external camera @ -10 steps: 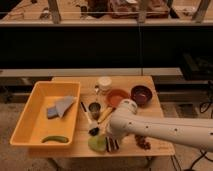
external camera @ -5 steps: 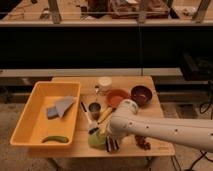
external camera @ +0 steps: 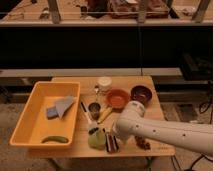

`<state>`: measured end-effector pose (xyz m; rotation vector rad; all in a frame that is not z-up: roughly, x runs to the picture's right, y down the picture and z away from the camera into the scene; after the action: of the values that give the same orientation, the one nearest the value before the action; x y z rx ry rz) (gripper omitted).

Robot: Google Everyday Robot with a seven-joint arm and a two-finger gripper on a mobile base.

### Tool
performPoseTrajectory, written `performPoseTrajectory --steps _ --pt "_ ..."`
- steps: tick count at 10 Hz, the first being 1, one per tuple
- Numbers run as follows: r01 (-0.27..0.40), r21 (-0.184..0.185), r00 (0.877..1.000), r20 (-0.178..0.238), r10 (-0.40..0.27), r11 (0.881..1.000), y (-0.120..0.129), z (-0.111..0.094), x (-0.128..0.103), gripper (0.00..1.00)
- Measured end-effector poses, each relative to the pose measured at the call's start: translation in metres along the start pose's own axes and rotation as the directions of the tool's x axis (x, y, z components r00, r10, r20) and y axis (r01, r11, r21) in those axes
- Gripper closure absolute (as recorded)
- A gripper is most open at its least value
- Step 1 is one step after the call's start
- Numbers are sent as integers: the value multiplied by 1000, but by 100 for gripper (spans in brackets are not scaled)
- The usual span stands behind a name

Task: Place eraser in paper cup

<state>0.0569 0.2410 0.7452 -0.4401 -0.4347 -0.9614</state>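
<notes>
**Desk:** So, camera view, lower centre of the frame: where is the gripper (external camera: 115,135)?

**Photographer:** At the tip of the white arm (external camera: 160,132), which reaches in from the lower right corner over the right edge of the wooden table (external camera: 127,81). The gripper hangs just above the eraser (external camera: 111,143). The arm's rounded end covers it, so I cannot tell how far open it is or whether it grips anything.

**Desk:** And the task's things?

**Photographer:** The striped eraser lies flat near the table's front edge, just right of the light green cup (external camera: 97,140). The paper cup (external camera: 104,84) stands upright at the back of the table, upper centre and well apart from the eraser. Between them sit the small dark metal cup (external camera: 94,108) and an orange bowl (external camera: 118,99), with a dark red bowl (external camera: 140,94) to its right. The yellow bin (external camera: 24,125) fills the left side, holding a grey-blue cloth (external camera: 59,107) and a green object (external camera: 55,139).

**Desk:** Anything different from half a second ago?

**Photographer:** Little. The eraser, both cups and the bowls lie where they lay, and the arm's end hangs over the same front part of the table.
</notes>
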Motion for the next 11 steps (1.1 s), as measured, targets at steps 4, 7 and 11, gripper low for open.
performPoseTrajectory --steps 4,7,11 --pt "-32 -60 999 -2 32 998 -6 14 -3 35" --pt "-50 -87 998 -28 48 995 -12 19 3 35" --pt "-86 -64 996 -36 83 994 -14 25 20 35"
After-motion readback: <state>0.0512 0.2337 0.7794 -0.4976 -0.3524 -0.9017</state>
